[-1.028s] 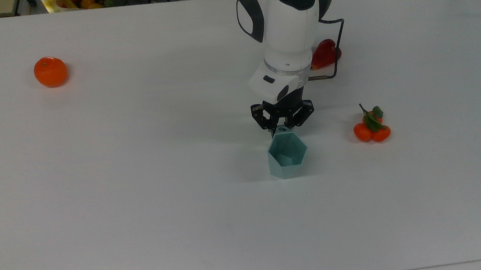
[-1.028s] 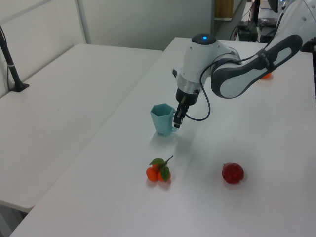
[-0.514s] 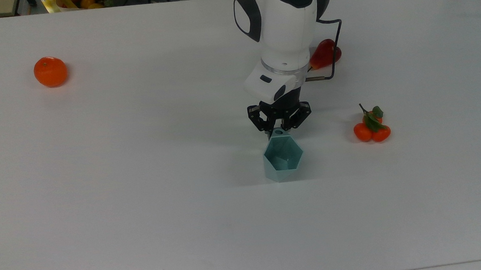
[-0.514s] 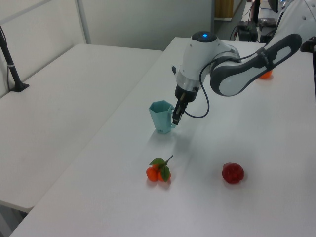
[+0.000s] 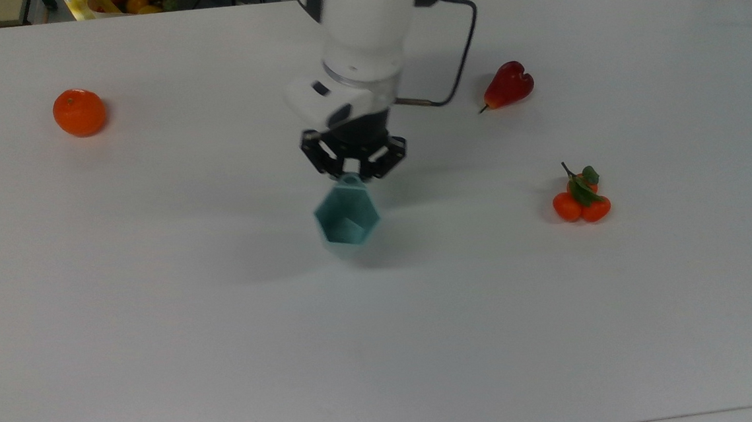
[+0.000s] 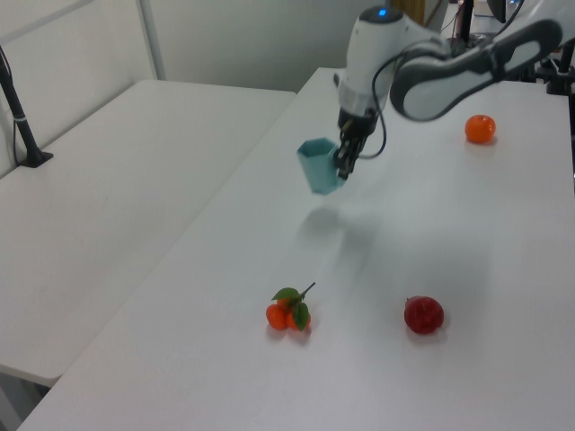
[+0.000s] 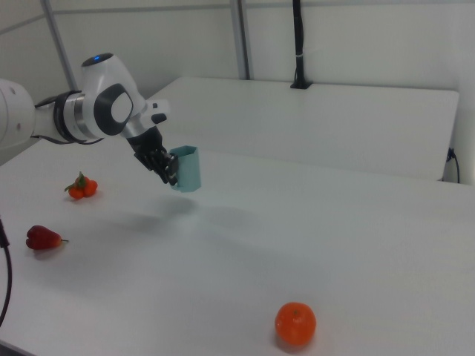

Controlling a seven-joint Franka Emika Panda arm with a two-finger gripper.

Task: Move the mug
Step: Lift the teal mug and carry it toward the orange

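A Franka arm's gripper (image 5: 351, 173) pinches the small tab handle of the mug (image 5: 347, 221), a pale teal faceted cup, and holds it off the white table (image 5: 159, 332) near the middle of the top view. In the left view the mug (image 6: 319, 165) hangs in the upper centre of the frame, tilted, its shadow lying on the tabletop below it; the gripper (image 6: 344, 164) grips it from the left view's right. In the right view the mug (image 7: 185, 168) sits left of centre, clear of the surface, with the gripper (image 7: 167, 170) clamped on its handle side.

An orange (image 5: 79, 112) rests in the upper left of the top view, well apart from the cup. A red pear-shaped fruit (image 5: 507, 86) lies in the upper right, and a cluster of small tangerines with leaves (image 5: 580, 200) lies at the right edge of the middle, both apart from the arm. In the right view the orange (image 7: 295, 323) sits at the lower centre, the red fruit (image 7: 43, 237) and the cluster (image 7: 81, 186) at the left.
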